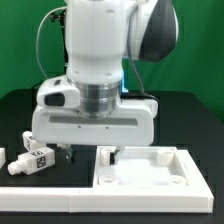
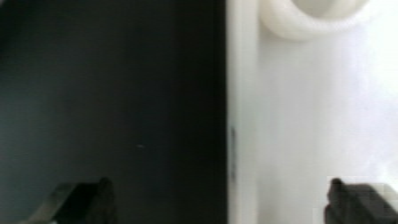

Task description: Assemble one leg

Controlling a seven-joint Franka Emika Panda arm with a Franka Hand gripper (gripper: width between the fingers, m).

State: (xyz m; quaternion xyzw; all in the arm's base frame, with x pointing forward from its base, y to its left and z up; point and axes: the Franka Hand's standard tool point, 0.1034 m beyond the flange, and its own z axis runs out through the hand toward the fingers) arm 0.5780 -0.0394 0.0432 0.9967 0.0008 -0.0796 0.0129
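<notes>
Gripper point(image 1: 90, 153) hangs low over the black table point(image 1: 18, 112). In the wrist view we see its jaws spread wide with nothing between them point(image 2: 222, 205), fingertips point(image 2: 80, 200) dark. Below it, half table point(image 2: 107, 100), half white panel point(image 2: 320, 120), so it straddles the panel's edge. We note a round raised socket point(image 2: 317, 18) on the panel in the wrist view. The leg point(image 1: 35, 158) lies on the table toward the exterior view's left of the gripper, near it but apart, tag facing the camera and a little tilted. The panel point(image 1: 150, 183), with raised rim, sits at the exterior view's right. Another white piece point(image 1: 3, 158) is cut off at the left edge; we can't tell what it is.
</notes>
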